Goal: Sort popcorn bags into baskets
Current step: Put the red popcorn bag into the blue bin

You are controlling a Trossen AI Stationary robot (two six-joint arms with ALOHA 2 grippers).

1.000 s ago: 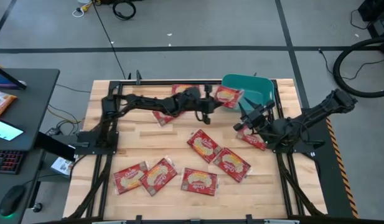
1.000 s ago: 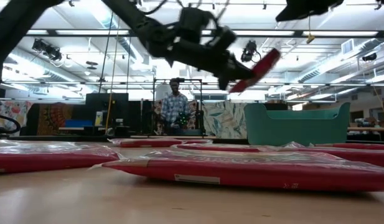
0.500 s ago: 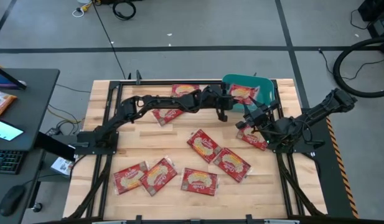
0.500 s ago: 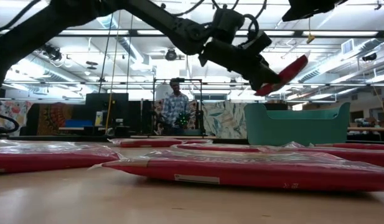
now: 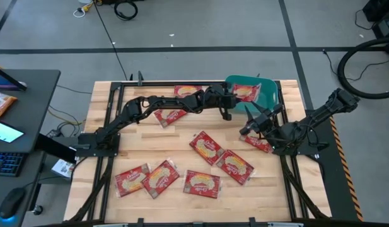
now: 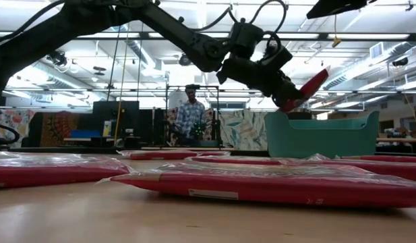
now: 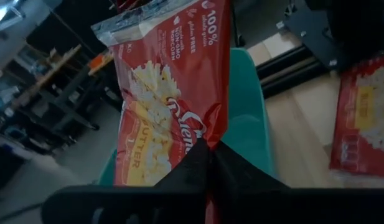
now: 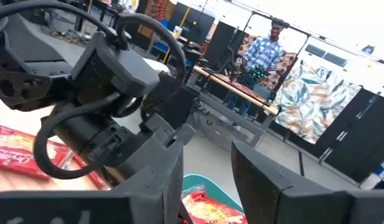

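My left gripper reaches across the table's far side and is shut on one red popcorn bag. It holds the bag over the teal basket at the far right; the low view shows the bag just above the basket's rim. My right gripper is open and hovers in front of the basket, beside a bag lying flat on the table. In the right wrist view its fingers frame the left arm and the basket. My left gripper pinches the popcorn bag between its two fingers at one short edge. The fingers come from the table's left, slanting slightly down. The bag is lifted clear, sticking out past the fingertips and tilted upward over the basket.
Several more red bags lie flat on the table: two near the far edge, two in the middle, three along the near side. A person stands in the room beyond the table.
My left gripper has carried the bag toward the table's right, from left of the basket to over it, and in the low view has come down a little toward the rim. The bag stays tilted in the shut fingers.
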